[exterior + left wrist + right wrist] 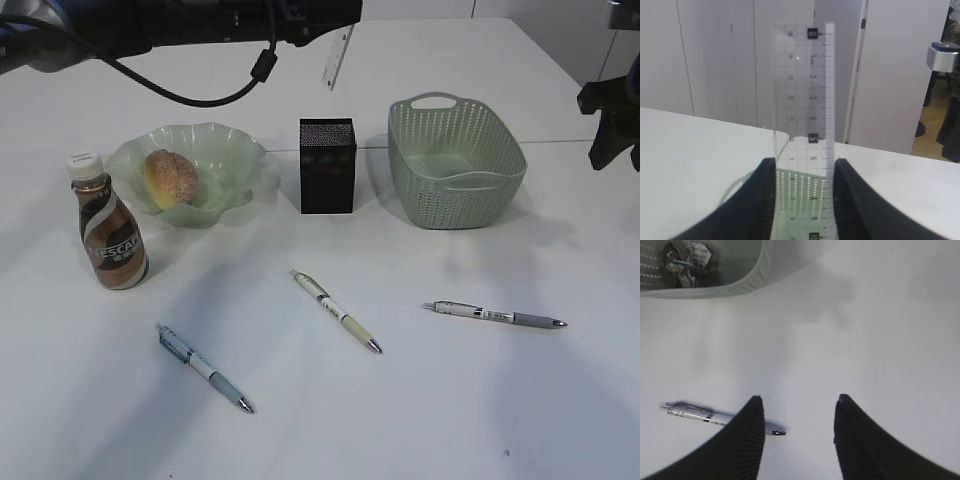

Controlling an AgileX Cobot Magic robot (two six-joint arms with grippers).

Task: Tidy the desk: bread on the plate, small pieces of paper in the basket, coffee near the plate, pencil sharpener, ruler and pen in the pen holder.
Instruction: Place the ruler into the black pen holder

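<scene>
Clear plastic ruler (804, 125) was clamped upright in the left gripper (805, 200) above the pen holder (327, 165) (right gripper (797, 435) open, empty); descent should be centred over the mesh cup before release.

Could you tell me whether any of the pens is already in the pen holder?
No, all three pens lie flat on the desk, in front of the pen holder.
</scene>
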